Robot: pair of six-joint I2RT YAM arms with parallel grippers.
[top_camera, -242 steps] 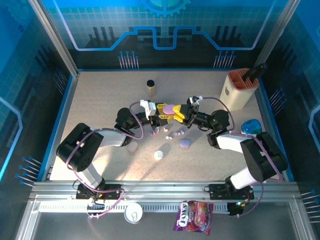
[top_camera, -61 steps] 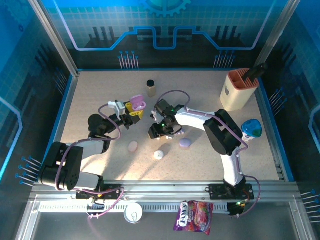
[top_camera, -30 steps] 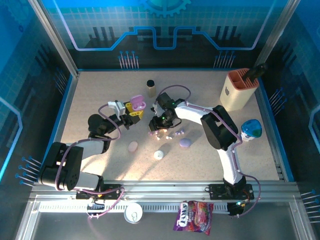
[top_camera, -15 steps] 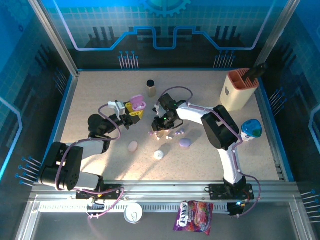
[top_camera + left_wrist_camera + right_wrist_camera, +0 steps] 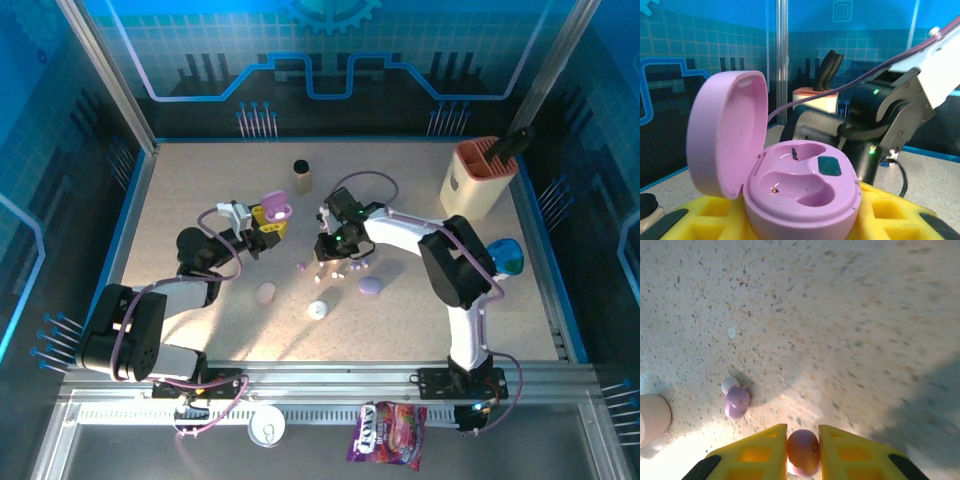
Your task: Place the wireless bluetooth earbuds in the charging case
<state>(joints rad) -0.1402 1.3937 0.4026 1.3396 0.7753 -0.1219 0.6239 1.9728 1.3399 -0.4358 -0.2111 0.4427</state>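
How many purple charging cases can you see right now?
2. One open purple plastic pebble-shaped case sits clamped in the left gripper; one closed purple pebble-shaped case lies on the speckled table near its middle. Others may be hidden.

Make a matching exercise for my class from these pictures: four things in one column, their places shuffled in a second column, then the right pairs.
Things
1. purple case
2. earbud
3. candy bag
4. bottle

Places
A. upright, far side of the table
B. held open in the left gripper
C. at the bottom edge of the top view
D. between the fingers of the right gripper

Pairs: 1-B, 2-D, 3-C, 4-A
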